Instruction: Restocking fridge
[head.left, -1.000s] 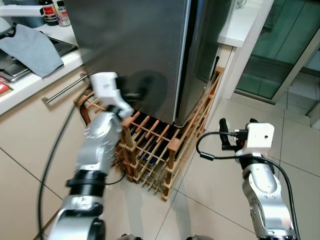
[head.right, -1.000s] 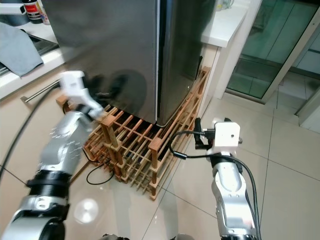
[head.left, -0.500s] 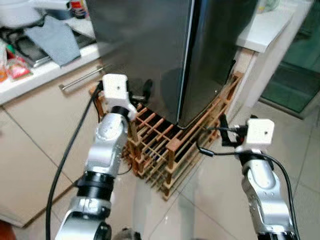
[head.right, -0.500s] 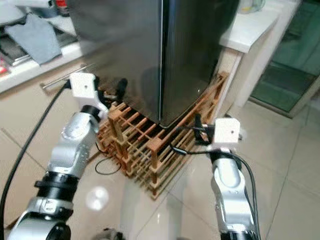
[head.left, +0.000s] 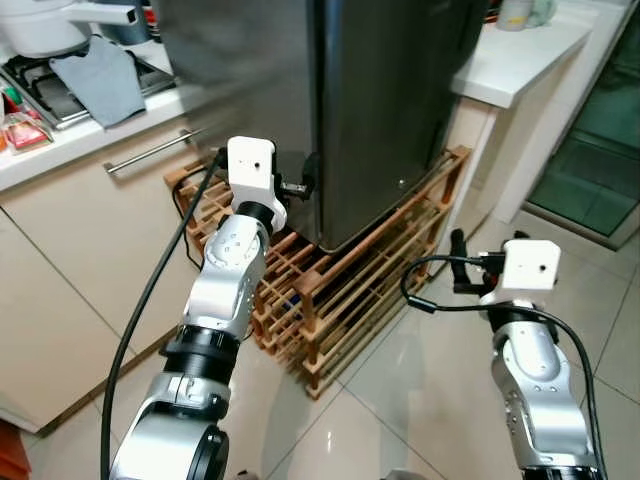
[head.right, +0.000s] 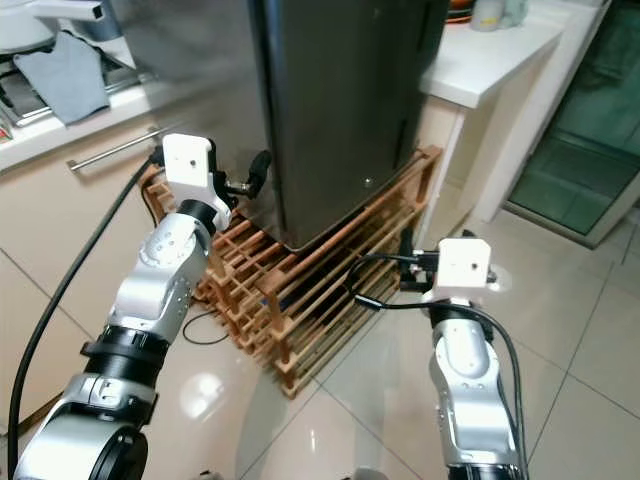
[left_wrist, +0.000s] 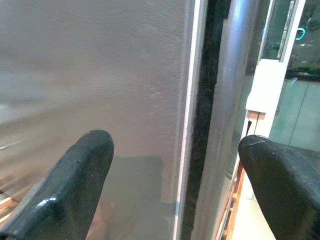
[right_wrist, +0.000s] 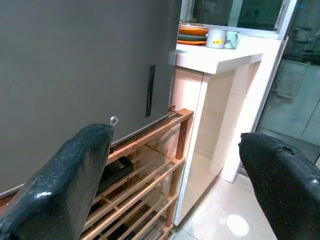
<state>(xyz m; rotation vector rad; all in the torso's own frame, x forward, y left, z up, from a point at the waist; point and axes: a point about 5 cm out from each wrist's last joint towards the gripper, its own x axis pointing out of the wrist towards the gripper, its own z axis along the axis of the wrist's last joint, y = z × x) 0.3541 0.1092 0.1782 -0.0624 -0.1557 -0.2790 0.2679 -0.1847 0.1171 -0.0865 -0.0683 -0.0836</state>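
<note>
Fridge (head.left: 330, 90) fills the upper centre, door shut. Left gripper (head.left: 305, 187), fingers wide, sits just beside its vertical door seam, nearer than the right gripper (head.left: 458, 262), also wide, lower right.

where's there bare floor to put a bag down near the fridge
The tiled floor between the wooden rack and the right gripper is bare. It is crowded at the fridge foot, where the left gripper sits over the rack.

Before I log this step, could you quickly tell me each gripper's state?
Left gripper: open, empty, facing the fridge door.
Right gripper: open, empty, near the wooden rack.
</note>
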